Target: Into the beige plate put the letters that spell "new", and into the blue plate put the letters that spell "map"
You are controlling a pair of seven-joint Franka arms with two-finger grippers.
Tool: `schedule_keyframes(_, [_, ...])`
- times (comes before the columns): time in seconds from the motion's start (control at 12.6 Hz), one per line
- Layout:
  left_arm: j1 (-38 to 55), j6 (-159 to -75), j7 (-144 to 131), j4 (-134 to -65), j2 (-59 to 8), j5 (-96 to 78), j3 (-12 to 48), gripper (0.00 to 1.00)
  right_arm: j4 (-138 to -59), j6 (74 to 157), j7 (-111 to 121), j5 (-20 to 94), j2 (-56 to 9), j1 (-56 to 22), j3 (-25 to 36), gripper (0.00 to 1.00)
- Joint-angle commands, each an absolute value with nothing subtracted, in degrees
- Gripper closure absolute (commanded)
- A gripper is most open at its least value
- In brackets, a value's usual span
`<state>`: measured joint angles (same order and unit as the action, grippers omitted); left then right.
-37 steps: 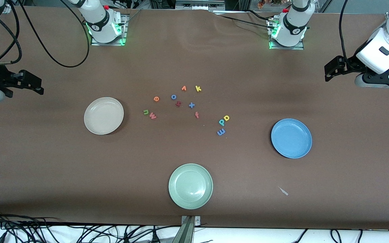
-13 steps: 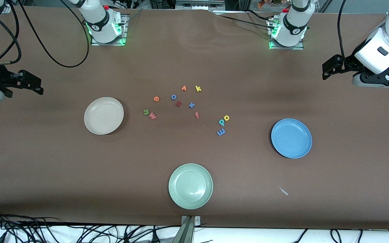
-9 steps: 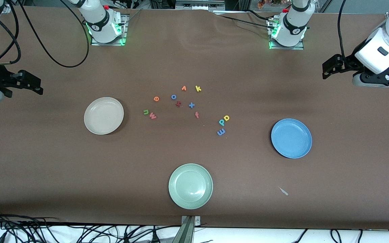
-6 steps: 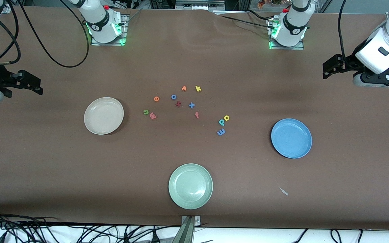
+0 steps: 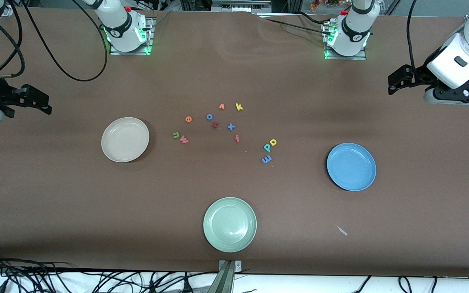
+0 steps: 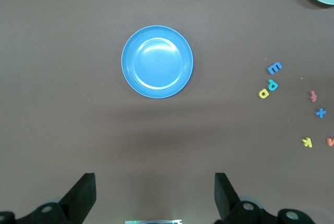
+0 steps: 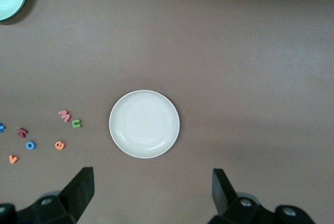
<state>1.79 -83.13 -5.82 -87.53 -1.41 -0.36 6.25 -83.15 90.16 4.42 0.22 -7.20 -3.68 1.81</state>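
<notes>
The beige plate (image 5: 125,139) (image 7: 144,124) lies toward the right arm's end of the table and holds nothing. Beside it lie the green n (image 5: 176,135) (image 7: 76,124), red w (image 5: 184,140) (image 7: 64,115) and orange e (image 5: 188,119) (image 7: 60,144). Toward the left arm's end sits the blue plate (image 5: 351,166) (image 6: 157,61), also holding nothing. The periwinkle m (image 5: 266,159) (image 6: 274,68), teal p (image 5: 267,147) (image 6: 272,84) and yellow a (image 5: 273,142) (image 6: 263,93) cluster between it and the table's middle. My left gripper (image 5: 397,81) (image 6: 155,198) and right gripper (image 5: 39,101) (image 7: 151,195) hover open, high over bare table at their own ends.
A pale green plate (image 5: 229,224) lies nearest the front camera. Spare letters sit mid-table: blue o (image 5: 209,116), dark red letter (image 5: 215,125), orange v (image 5: 221,106), yellow k (image 5: 239,107), blue x (image 5: 231,127), red f (image 5: 237,138). A small pale scrap (image 5: 342,230) lies near the blue plate.
My left arm has drifted slightly toward the table's middle and the bases. The right arm, the plates and the letters have not moved.
</notes>
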Motion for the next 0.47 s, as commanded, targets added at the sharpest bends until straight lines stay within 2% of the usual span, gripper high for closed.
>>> schedule_keyframes(0.0, [1.67,-81.91,-5.01,-86.04,-2.02,-1.58,6.33,0.00,-82.44,90.09,4.04,0.35,-7.47,-3.43,1.76,0.00])
schedule_keyframes(0.4, [1.84,-81.39,-4.92,-86.04,-2.02,-1.67,6.33,0.00,-82.44,90.26,4.13,0.53,-8.26,-3.60,1.67,0.00])
